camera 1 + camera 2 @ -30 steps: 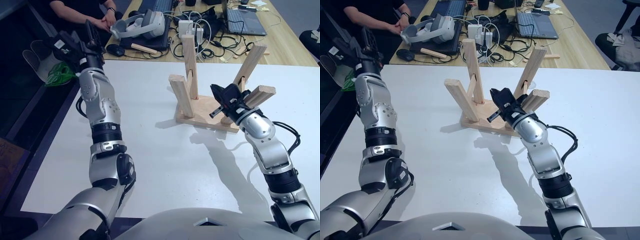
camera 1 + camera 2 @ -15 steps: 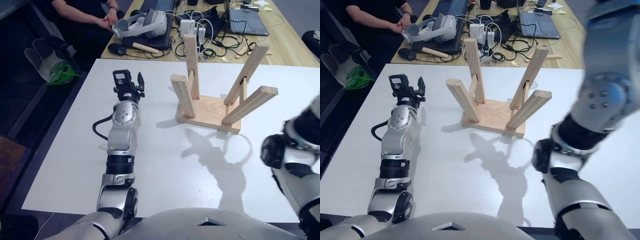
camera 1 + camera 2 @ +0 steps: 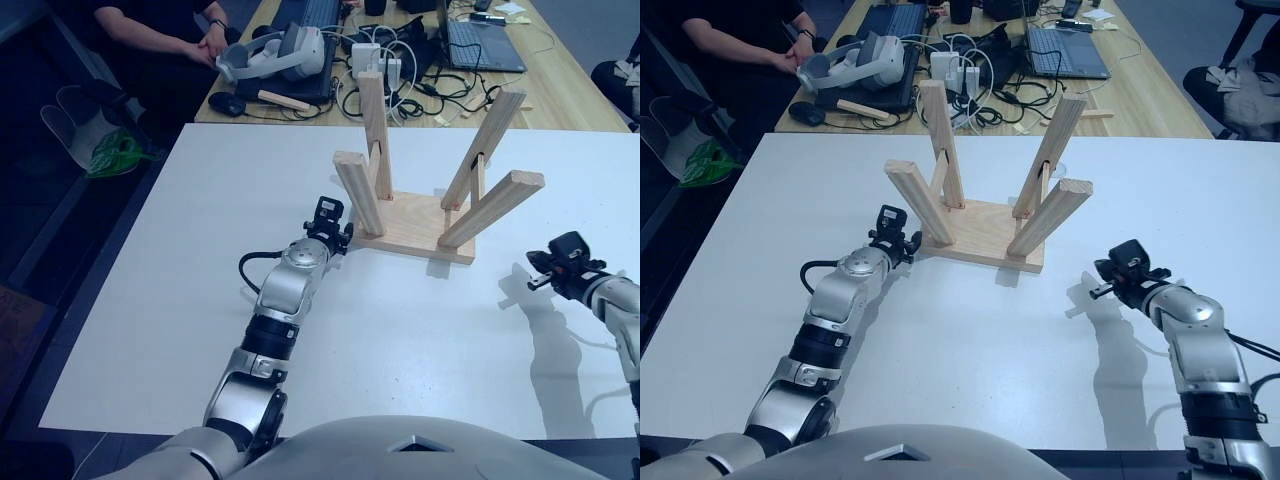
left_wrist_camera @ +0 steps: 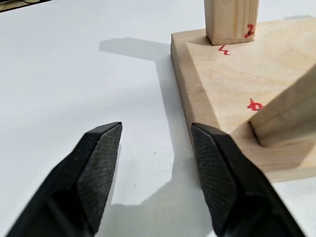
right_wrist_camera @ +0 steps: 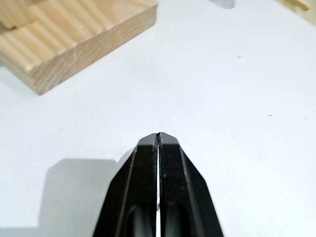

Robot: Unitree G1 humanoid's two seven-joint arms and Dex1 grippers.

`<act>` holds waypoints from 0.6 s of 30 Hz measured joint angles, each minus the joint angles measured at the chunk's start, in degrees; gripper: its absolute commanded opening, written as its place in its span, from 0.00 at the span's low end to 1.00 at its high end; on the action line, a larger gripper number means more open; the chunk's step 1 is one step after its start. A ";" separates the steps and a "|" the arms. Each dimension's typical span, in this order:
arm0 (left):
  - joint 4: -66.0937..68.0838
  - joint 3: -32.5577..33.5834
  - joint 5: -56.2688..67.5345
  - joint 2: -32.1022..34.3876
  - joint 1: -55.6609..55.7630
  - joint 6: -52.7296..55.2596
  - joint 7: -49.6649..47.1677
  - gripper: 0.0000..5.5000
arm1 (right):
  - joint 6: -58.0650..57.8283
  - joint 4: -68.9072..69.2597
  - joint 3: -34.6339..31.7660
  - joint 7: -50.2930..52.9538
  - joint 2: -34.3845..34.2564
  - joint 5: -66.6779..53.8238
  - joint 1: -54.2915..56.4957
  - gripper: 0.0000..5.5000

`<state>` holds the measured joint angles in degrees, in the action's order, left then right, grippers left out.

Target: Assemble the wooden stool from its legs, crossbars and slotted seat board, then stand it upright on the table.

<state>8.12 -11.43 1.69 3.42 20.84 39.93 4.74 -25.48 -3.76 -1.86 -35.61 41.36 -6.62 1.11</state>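
The wooden stool stands upside down on the white table (image 3: 250,180): its seat board (image 3: 415,225) lies flat, and the legs (image 3: 357,195) slant upward with short crossbars (image 3: 478,175) between them. My left gripper (image 3: 327,215) is low over the table at the board's left corner. It is open (image 4: 155,131) with nothing between its fingers, and the board's edge (image 4: 222,84) lies just past one fingertip. My right gripper (image 3: 560,262) hovers near the table to the right of the stool, apart from it. It is shut (image 5: 158,136) and empty, pointing toward a board corner (image 5: 84,44).
Behind the white table runs a wooden desk (image 3: 560,95) crowded with laptops, a headset (image 3: 275,52), cables and a loose wooden piece (image 3: 285,99). The table's left edge drops to dark floor, where a green bag (image 3: 115,152) lies.
My left arm swung down from the table's far-left corner to the seat board's left corner. My right gripper left the stool's right legs and came down to the right of it.
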 measured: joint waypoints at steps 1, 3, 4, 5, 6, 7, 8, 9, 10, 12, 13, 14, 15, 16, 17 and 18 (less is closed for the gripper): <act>-0.05 -0.24 -0.01 -0.01 0.09 0.37 0.55 0.34 | 0.68 -1.47 1.68 -1.23 -0.01 0.78 1.68 0.00; -0.29 -0.75 -0.02 0.01 0.25 1.19 1.53 0.27 | 2.25 -4.83 4.85 -3.75 -0.46 2.10 5.11 0.00; -0.58 -0.92 -0.03 0.06 0.27 1.62 1.98 0.25 | 3.06 -6.44 5.93 -4.24 -1.02 2.69 6.32 0.00; -0.71 -1.04 -0.02 0.09 0.27 1.84 2.26 0.23 | 3.76 -7.69 6.73 -4.58 -1.36 3.09 7.10 0.00; -0.83 -1.15 -0.02 0.14 0.28 2.13 2.49 0.20 | 4.29 -9.11 7.40 -5.02 -2.11 3.65 8.28 0.00; -0.93 -1.21 -0.02 0.17 0.29 2.29 2.94 0.18 | 4.94 -10.24 7.90 -5.21 -2.62 3.78 9.29 0.00; -1.03 -1.27 -0.02 0.20 0.29 2.40 3.23 0.17 | 5.28 -10.90 8.38 -5.40 -2.91 3.90 10.01 0.00; -1.20 -1.39 -0.02 0.21 0.30 2.72 3.58 0.14 | 6.01 -12.35 8.93 -5.55 -3.56 4.29 11.25 0.00; -1.21 -1.47 -0.02 0.21 0.34 2.83 3.69 0.11 | 6.30 -13.01 9.15 -5.62 -3.85 4.36 11.81 0.00; -1.23 -1.66 -0.01 0.18 0.48 3.13 4.58 0.05 | 7.08 -14.89 9.53 -5.98 -4.86 4.81 13.34 0.00; -1.25 -1.75 -0.02 0.09 0.49 3.16 4.62 0.02 | 7.38 -15.41 9.58 -6.13 -5.00 4.85 13.68 0.00; -1.27 -1.71 -0.34 0.03 0.46 2.95 4.23 0.00 | 7.63 -15.98 9.60 -6.29 -5.04 4.86 14.05 0.00; -1.25 -1.61 -1.14 0.02 0.25 2.41 3.21 0.00 | 7.82 -16.45 9.61 -6.37 -5.09 4.99 14.39 0.00; -1.26 -1.41 -1.71 -0.18 -0.20 1.60 1.86 0.00 | 8.00 -16.68 9.61 -6.41 -5.15 5.05 14.55 0.00; -1.32 -0.86 -2.29 -0.21 -0.67 1.30 0.74 0.00 | 8.19 -16.83 9.60 -6.42 -5.20 5.07 14.61 0.00; -1.83 0.57 -2.89 -0.11 -1.48 0.49 -1.23 0.00 | 8.42 -17.02 9.51 -6.32 -5.35 5.18 14.62 0.00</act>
<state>6.29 -10.86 -1.21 3.31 19.36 40.42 3.51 -17.06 -20.78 7.65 -41.93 36.01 -1.44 15.74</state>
